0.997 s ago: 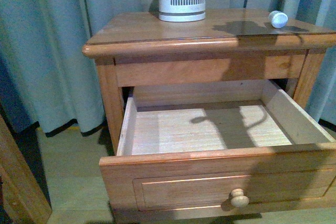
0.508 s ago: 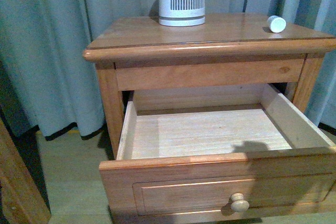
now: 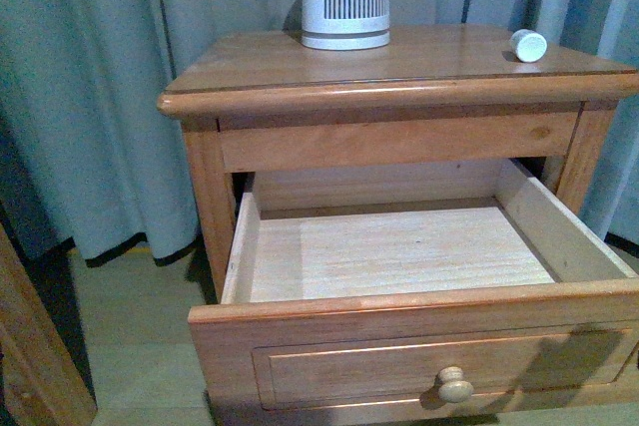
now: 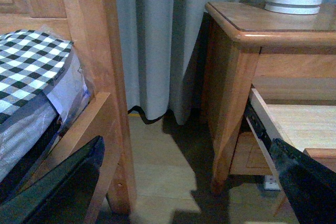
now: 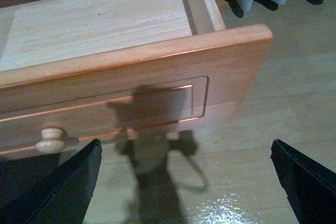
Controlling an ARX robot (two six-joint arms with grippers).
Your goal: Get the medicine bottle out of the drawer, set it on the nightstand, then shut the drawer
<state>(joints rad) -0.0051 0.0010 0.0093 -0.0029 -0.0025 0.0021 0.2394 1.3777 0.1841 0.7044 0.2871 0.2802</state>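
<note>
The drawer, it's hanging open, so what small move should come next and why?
Probably bring the right hand up to the drawer front near its knob and start pushing. The medicine bottle already lies on the nightstand, the drawer looks empty, and the right hand is open before the front panel.

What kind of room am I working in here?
Likely a bedroom: a wooden nightstand with its drawer open, curtains behind, and a bed frame with checked bedding beside it.

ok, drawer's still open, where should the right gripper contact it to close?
Probably the drawer front panel near its round knob, coming straight from the front. The flat front faces the right gripper, whose jaws stand open and empty; a push needs no grasp.
</note>
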